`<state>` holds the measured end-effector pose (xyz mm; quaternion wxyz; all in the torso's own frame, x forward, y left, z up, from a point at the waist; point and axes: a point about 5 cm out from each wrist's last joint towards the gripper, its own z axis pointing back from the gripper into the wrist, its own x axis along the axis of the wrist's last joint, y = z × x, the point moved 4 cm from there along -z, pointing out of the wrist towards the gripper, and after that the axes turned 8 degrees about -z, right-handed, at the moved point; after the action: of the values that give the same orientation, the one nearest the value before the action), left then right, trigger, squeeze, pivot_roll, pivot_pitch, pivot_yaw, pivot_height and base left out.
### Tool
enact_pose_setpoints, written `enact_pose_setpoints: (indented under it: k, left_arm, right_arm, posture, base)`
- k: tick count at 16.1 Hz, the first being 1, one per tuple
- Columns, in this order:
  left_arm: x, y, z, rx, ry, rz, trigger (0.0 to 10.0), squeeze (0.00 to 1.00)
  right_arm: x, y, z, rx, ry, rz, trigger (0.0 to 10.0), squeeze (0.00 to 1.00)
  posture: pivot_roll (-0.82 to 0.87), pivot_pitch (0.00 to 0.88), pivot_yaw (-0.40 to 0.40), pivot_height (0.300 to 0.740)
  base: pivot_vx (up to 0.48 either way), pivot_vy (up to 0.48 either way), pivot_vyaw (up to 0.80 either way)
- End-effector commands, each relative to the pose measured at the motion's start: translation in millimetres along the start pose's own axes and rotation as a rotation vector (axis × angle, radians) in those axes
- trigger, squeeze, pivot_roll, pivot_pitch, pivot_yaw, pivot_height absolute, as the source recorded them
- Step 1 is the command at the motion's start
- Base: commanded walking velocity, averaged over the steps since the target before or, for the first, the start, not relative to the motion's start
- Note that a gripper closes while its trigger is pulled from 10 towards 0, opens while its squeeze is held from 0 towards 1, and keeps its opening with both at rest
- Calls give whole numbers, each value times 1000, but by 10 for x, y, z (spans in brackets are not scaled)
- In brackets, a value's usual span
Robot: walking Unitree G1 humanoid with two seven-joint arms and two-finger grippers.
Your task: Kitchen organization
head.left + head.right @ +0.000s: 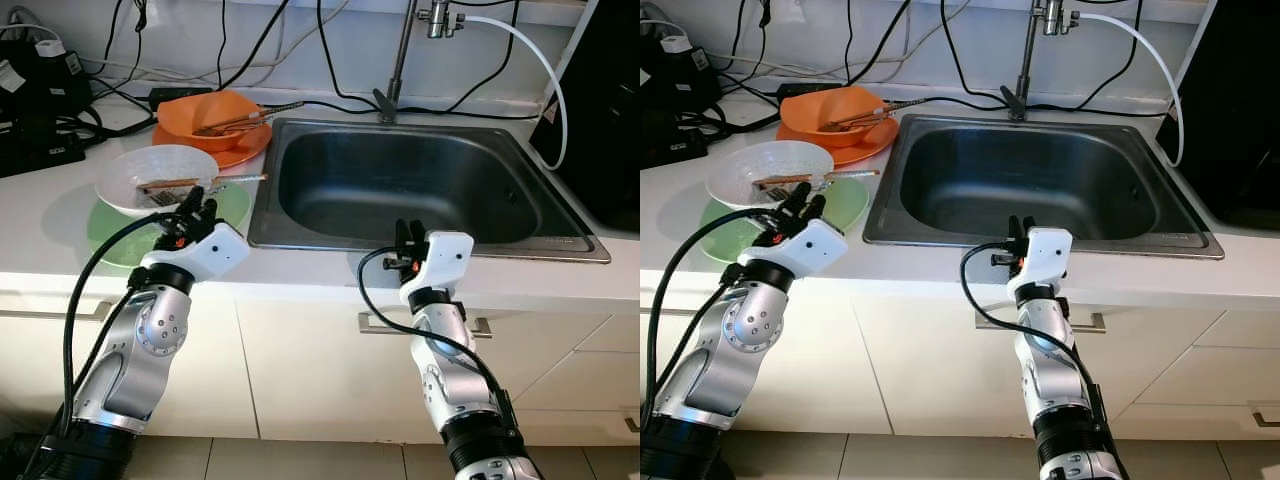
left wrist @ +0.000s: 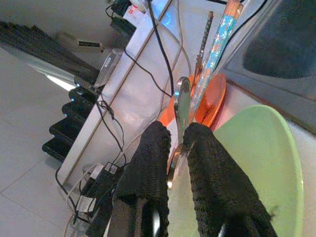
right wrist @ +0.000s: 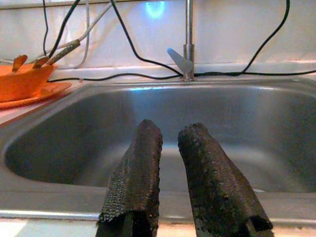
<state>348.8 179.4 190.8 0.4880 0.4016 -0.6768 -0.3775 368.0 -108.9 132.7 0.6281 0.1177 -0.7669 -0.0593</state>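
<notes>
Left eye view: white counter (image 1: 40, 215), left to right. Green plate (image 1: 232, 202) near the front edge, white bowl (image 1: 155, 175) on it with utensils inside. Behind, orange bowl (image 1: 205, 115) on orange plate (image 1: 235, 150), also with utensils. Left end effector (image 1: 195, 208) at the white bowl's near rim, fingers (image 2: 148, 163) a narrow gap apart with a metal spoon (image 2: 181, 98) showing between them; grip unclear. Steel sink (image 1: 420, 185) to the right. Right end effector (image 1: 408, 235) at the sink's front rim, narrow gap, holding nothing.

White counter (image 1: 300, 270), cabinets (image 1: 320, 380), tiled floor (image 1: 300, 460)
</notes>
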Motion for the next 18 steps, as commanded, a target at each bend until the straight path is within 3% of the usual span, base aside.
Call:
enact_pose_setpoints:
  k: [1,5,6,7,8,13,18]
  left_arm:
    - [44,40,-19,13,-15,-12,0,0]
    - [96,157,-58,54,-27,8,0,0]
    - [110,187,-66,65,-29,38,510,0]
    - [129,226,-76,79,-30,88,8824,0]
    - [126,243,-78,87,-24,113,10000,0]
    - [162,335,-108,102,-28,260,10000,0]
    - [148,342,-103,98,-23,257,10000,0]
  right_arm:
    - [26,-13,-31,-7,-3,-3,10000,0]
    - [33,-8,-37,-5,-5,-4,10000,0]
    - [34,-7,-38,-4,-5,-4,10000,0]
    - [32,-6,-38,-3,-4,-3,10000,0]
    - [32,-6,-38,-2,-4,-2,10000,0]
    - [32,-3,-40,0,-3,-3,10000,0]
    - [31,4,-45,5,0,-3,10000,0]
  posture:
    - [131,32,-19,740]
    - [130,31,-20,740]
    - [130,31,-20,740]
    - [130,31,-20,740]
    - [130,31,-22,740]
    - [129,29,-23,740]
    - [130,30,-25,740]
  base:
    - [0,0,0]
    - [0,0,0]
    - [0,0,0]
    - [0,0,0]
    - [0,0,0]
    - [0,0,0]
    - [0,0,0]
